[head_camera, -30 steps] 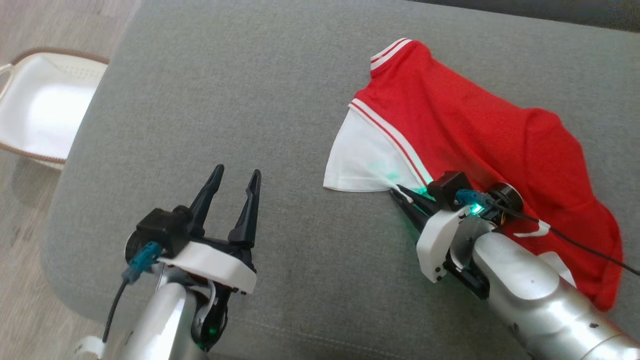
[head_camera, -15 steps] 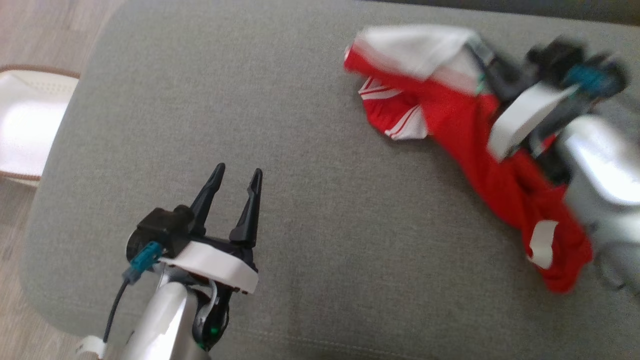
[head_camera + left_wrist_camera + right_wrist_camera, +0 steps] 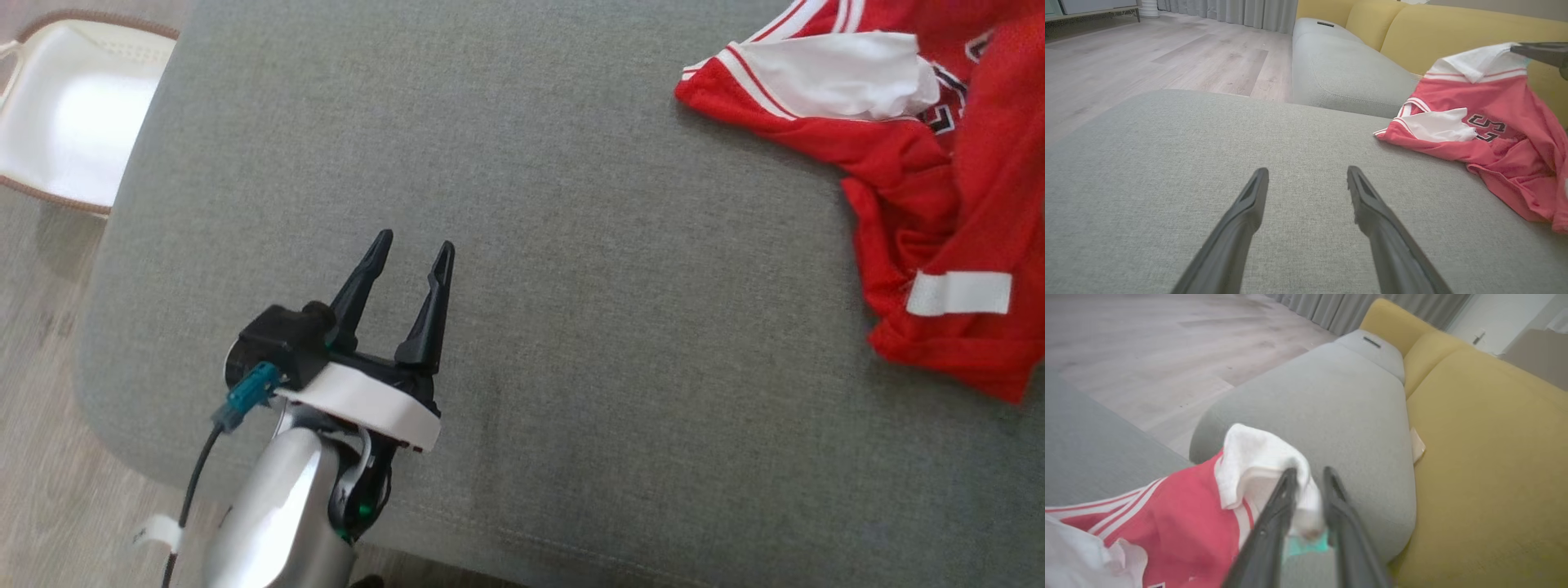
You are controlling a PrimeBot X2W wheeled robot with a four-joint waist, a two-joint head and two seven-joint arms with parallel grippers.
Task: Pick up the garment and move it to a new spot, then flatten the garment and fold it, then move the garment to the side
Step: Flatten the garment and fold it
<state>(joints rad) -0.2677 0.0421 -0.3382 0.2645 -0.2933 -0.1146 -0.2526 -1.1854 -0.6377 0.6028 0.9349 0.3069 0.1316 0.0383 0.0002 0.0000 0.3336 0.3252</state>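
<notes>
Right gripper (image 3: 1309, 471) raising the white hem of the garment (image 3: 898, 155), fingers now slightly parted around it, grip uncertain, garment bunching at the far right of the grey cushion (image 3: 571, 286) instead of lying spread, left gripper (image 3: 413, 242) staying wide open, holding nothing.

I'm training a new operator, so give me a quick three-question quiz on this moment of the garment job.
1. True or false: the left gripper is closed on the red garment.
2. Where does the white basket stand? A) on the grey cushion B) on the floor beside the cushion C) under the garment
3. What lies between the fingers of the right gripper?
Key: 1 false, its jaws stand open over bare cushion. 2 B. 3 a white part of the garment, lifted off the cushion.
</notes>
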